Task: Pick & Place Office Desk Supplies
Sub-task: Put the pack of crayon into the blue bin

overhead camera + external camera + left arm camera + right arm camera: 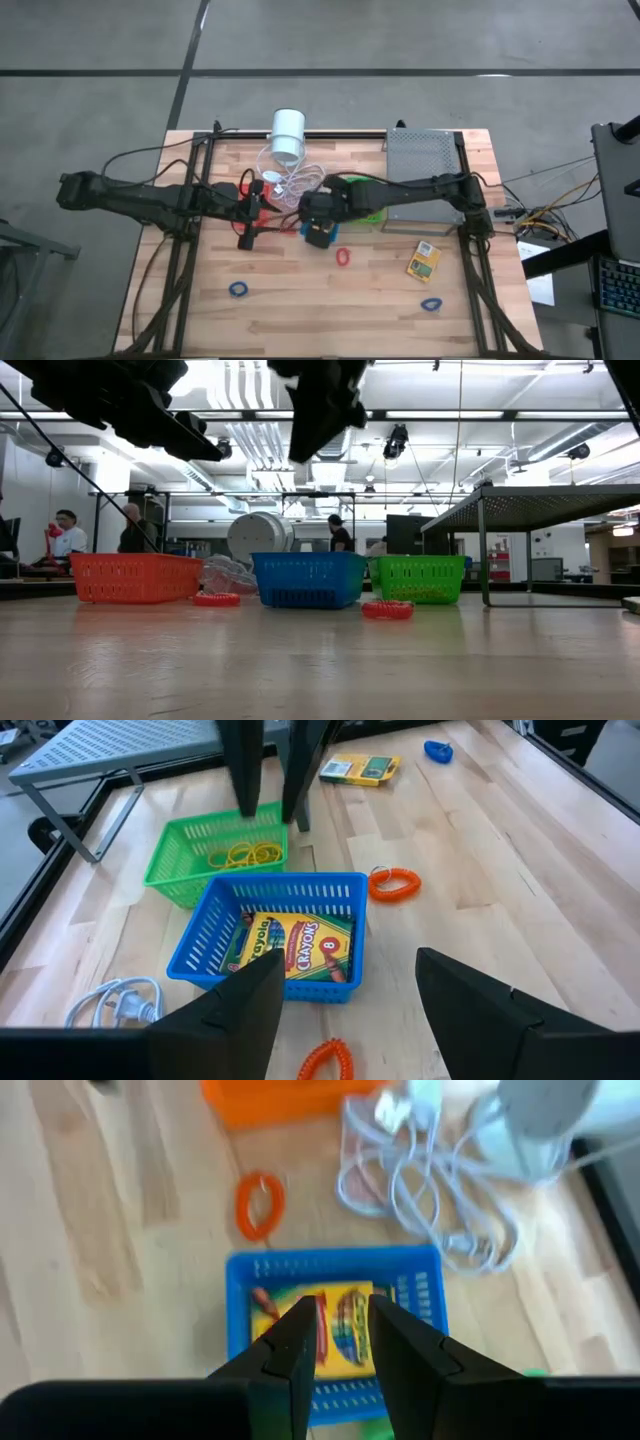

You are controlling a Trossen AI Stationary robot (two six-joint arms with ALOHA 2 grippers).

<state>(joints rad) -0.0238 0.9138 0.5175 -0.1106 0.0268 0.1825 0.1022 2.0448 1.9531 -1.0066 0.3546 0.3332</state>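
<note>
Right tool [338, 1342] narrow, empty, over blue basket [272, 935] w/ crayon box [292, 946]; left tool [345, 1010] wide.

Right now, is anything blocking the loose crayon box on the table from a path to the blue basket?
Nothing visible lies between them: the crayon box sits on bare wood, apart from the blue basket. The right gripper hovers over that basket, which already holds one box.

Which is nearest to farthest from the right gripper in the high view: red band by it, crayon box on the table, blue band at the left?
Right gripper:
1. Red band, just beside it.
2. Crayon box, out toward the right edge.
3. Blue band, front left.
</note>
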